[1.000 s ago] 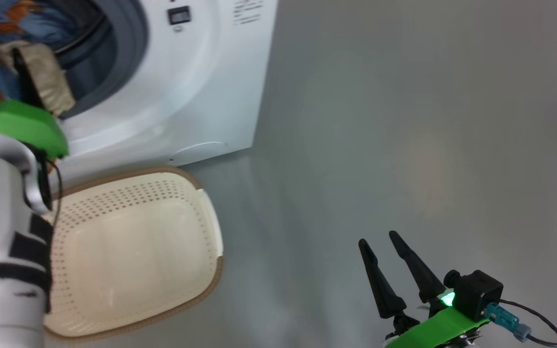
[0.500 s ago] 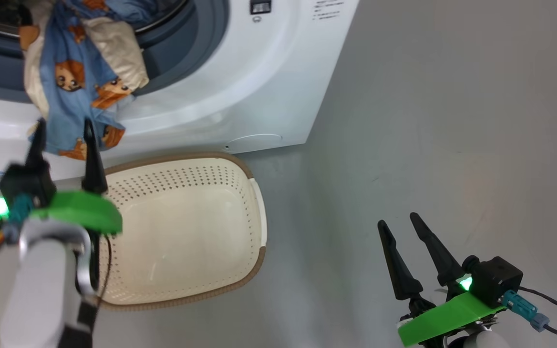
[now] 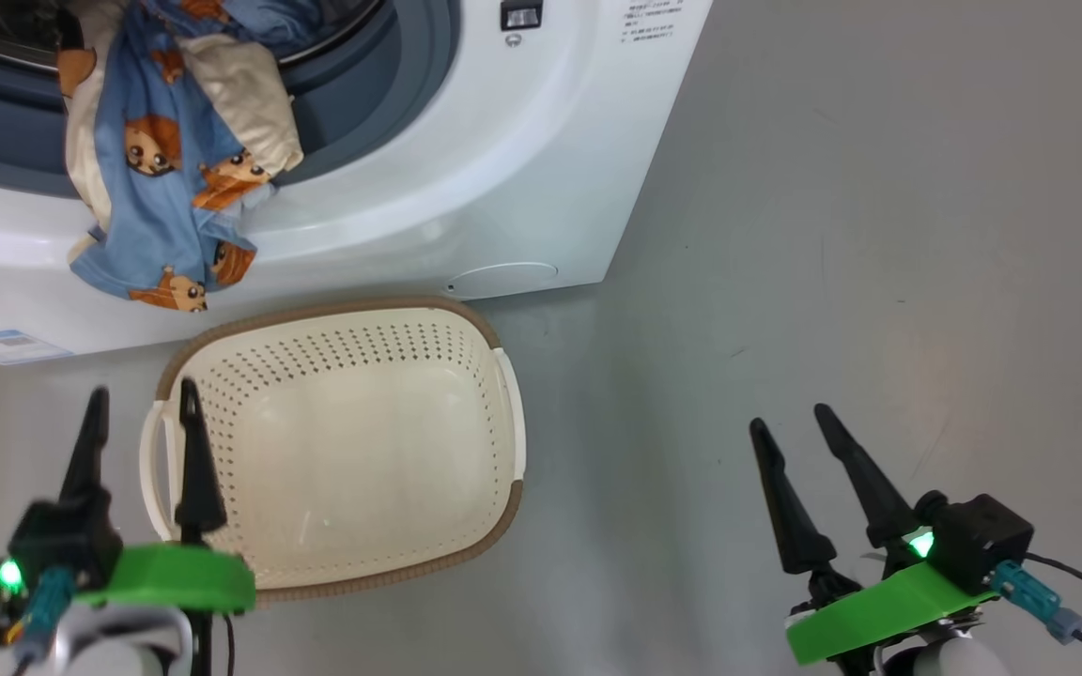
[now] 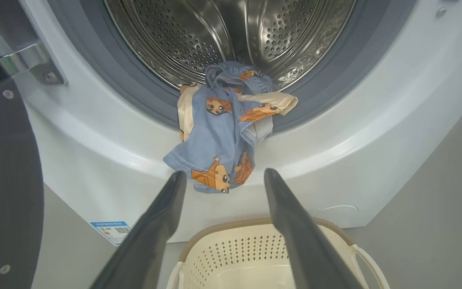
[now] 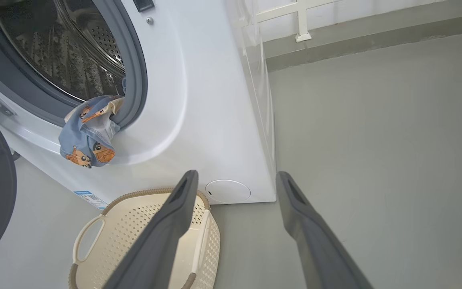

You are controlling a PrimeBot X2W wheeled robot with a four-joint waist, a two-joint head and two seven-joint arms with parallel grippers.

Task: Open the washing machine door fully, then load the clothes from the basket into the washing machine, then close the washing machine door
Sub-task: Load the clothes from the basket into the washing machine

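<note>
Since half a second ago our left gripper (image 3: 141,392) has drawn back from the hem of the clothes (image 3: 161,188) and now sits low by the left handle of the basket (image 3: 334,310), fingers spread wide, holding nothing. We see the clothes draped out of the drum (image 4: 215,32), across the grey gasket (image 4: 335,72) and down the white front of the washing machine (image 3: 466,188). The basket stands on the floor (image 3: 879,235) just before the machine, its bare cream bottom showing. The washing machine door (image 4: 2,180) stands swung open. Our right gripper (image 3: 788,418) hovers over the floor, fingers parted, holding nothing, well apart from the basket.
</note>
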